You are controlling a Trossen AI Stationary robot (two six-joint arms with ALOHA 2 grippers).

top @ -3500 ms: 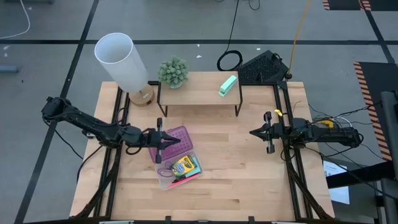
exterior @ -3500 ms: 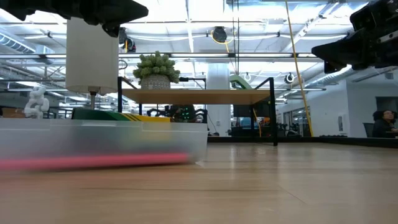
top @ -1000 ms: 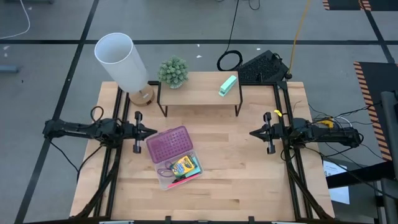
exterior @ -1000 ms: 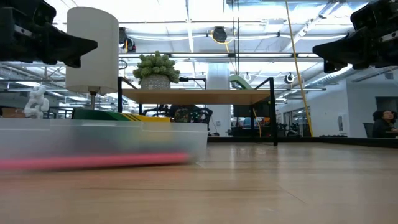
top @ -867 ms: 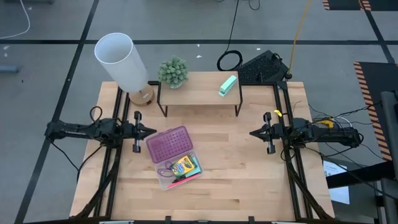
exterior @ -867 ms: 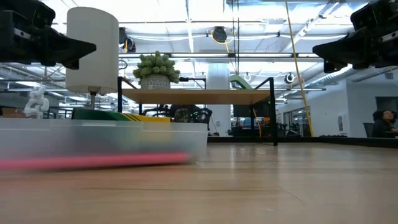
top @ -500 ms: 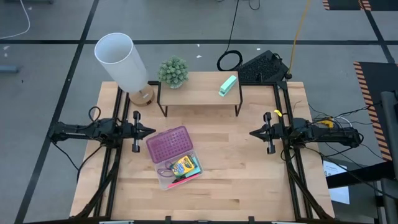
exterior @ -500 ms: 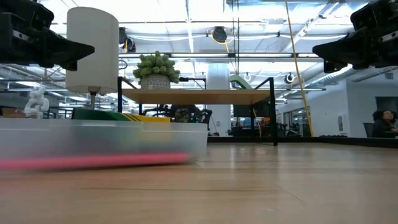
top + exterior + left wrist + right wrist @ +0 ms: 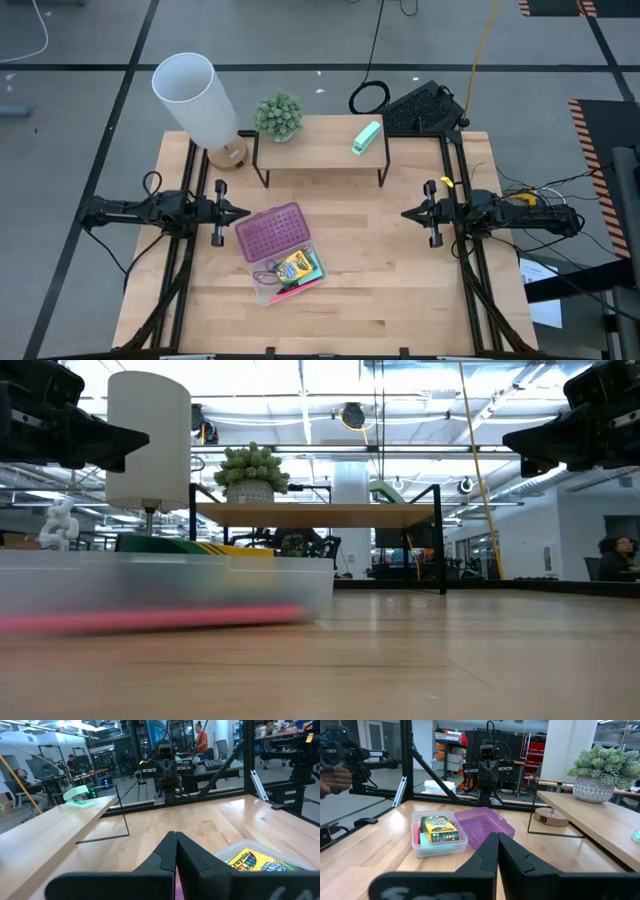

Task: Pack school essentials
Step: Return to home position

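A clear case (image 9: 290,275) stands on the table left of centre. Its purple lid (image 9: 270,231) lies open on the table at the case's far side. Inside are a yellow-green crayon box (image 9: 297,267) and a pink pencil (image 9: 291,291); the other school essentials cannot be made out. The right wrist view shows the case (image 9: 440,845), the crayon box (image 9: 438,829) and the lid (image 9: 485,826). My left gripper (image 9: 247,212) hovers shut just left of the lid. My right gripper (image 9: 404,214) hovers shut at the right side, far from the case.
A low wooden shelf (image 9: 320,155) stands at the far edge, carrying a potted plant (image 9: 279,116) and a mint-green stapler (image 9: 366,137). A lamp with a white shade (image 9: 192,95) stands at the far left. Bare tabletop (image 9: 365,270) lies between the case and my right gripper.
My left arm has drawn back a little toward the table's left edge, its gripper staying shut beside the lid. The case and its contents have not moved.
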